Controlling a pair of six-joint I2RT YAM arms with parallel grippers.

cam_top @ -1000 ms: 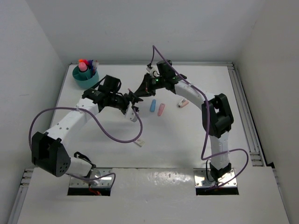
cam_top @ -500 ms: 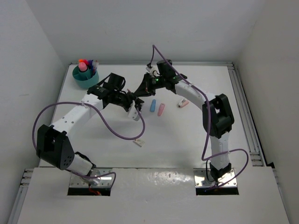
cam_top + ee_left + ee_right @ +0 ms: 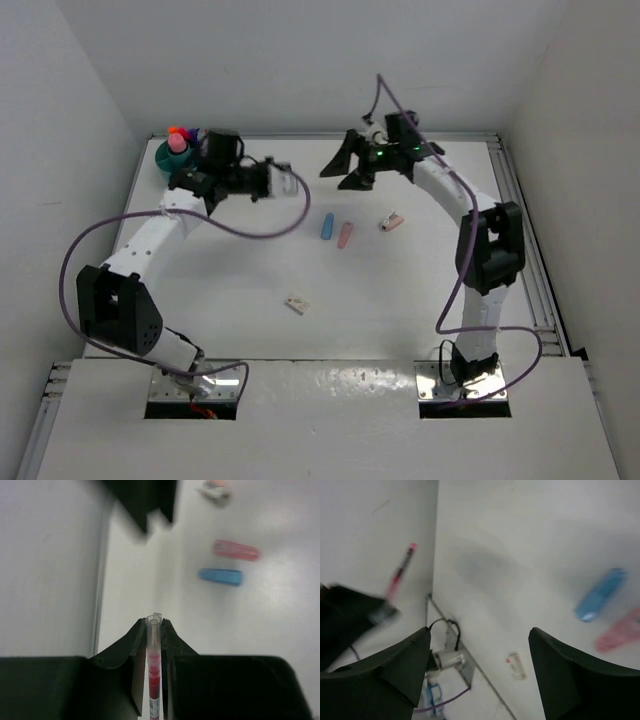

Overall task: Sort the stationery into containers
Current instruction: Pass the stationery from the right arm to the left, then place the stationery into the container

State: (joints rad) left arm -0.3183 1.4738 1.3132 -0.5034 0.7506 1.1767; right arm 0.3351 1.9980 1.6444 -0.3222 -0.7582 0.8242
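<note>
My left gripper (image 3: 154, 622) is shut on a thin red pen (image 3: 153, 667), whose clear end sticks out past the fingertips. From above, the left gripper (image 3: 285, 183) hangs right of the teal cup (image 3: 166, 160), which holds a pink tube (image 3: 177, 143) and other stationery. My right gripper (image 3: 338, 172) is open and empty, off to the right of the left one. In the right wrist view the red pen (image 3: 400, 575) shows at upper left, far from the open right gripper (image 3: 479, 635). A blue eraser (image 3: 327, 226) and a pink eraser (image 3: 345, 235) lie mid-table.
A small pink and white item (image 3: 391, 221) lies right of the erasers. Another small white item (image 3: 296, 304) lies nearer the arm bases. White walls close the table in at the back and both sides, and a rail (image 3: 520, 220) runs along the right edge.
The left gripper closed on the red pen and carried it left and back towards the cup. The right gripper opened, let go of the pen and drew back to the right.
</note>
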